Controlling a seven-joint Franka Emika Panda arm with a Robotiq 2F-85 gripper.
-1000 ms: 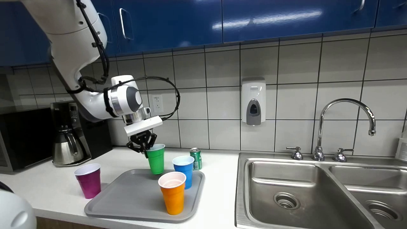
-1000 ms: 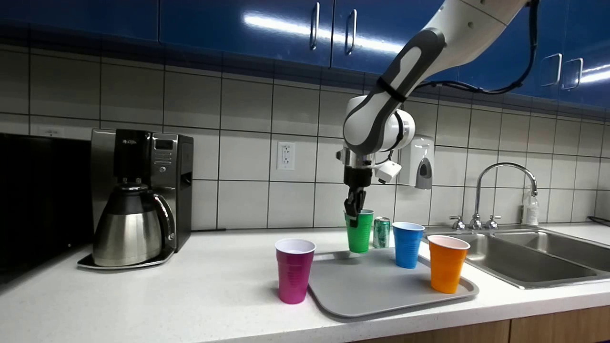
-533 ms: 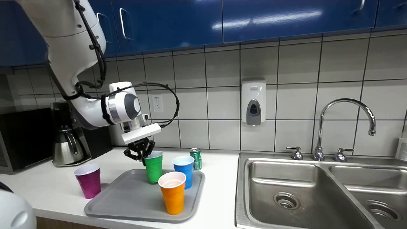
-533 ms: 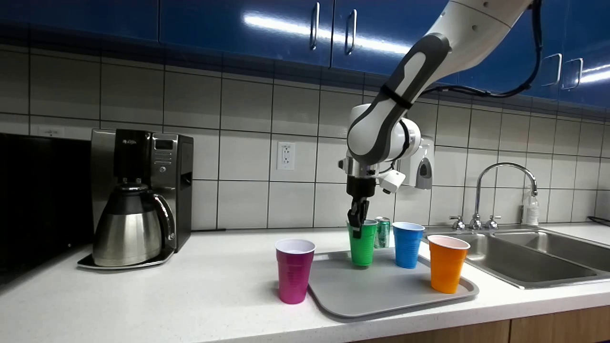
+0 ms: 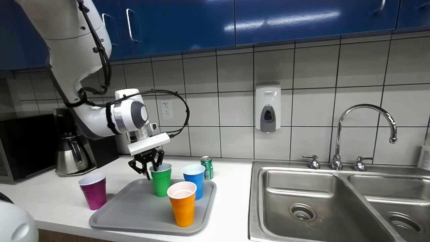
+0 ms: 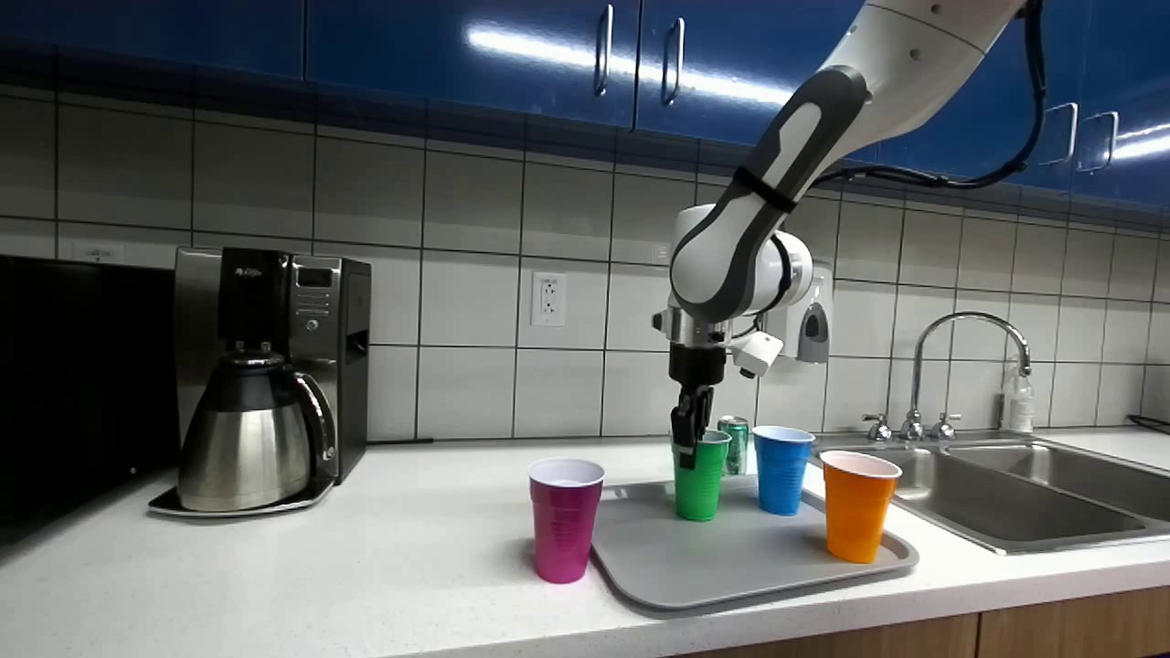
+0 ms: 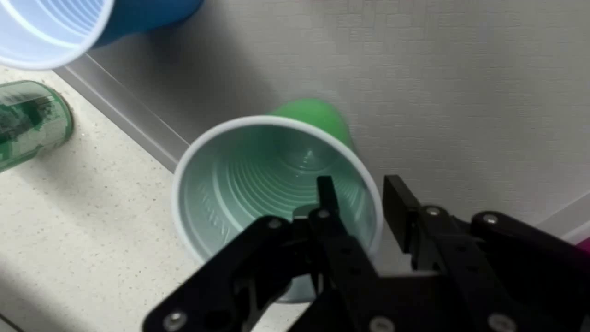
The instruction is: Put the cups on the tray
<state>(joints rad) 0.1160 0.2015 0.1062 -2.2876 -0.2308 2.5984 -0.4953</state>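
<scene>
Green cup: upright on the tray, close to its back edge; placed, I judge, and likely very light.
Hand: my fingers stand spread, one inside that cup, one outside, the rim between them with slack.
My way out: rising at a slant or drifting sideways could hook the rim on my inner finger and topple the cup.
Blue cup: upright on the tray, near the green one; a fall that way might knock it.
Orange cup: upright on the tray, farther from my hand.
Purple cup: upright on the worktop, just beside the tray; carried over too low, its base might catch the edge.
Can: just past the tray's back edge; a wide swing could hit it.
</scene>
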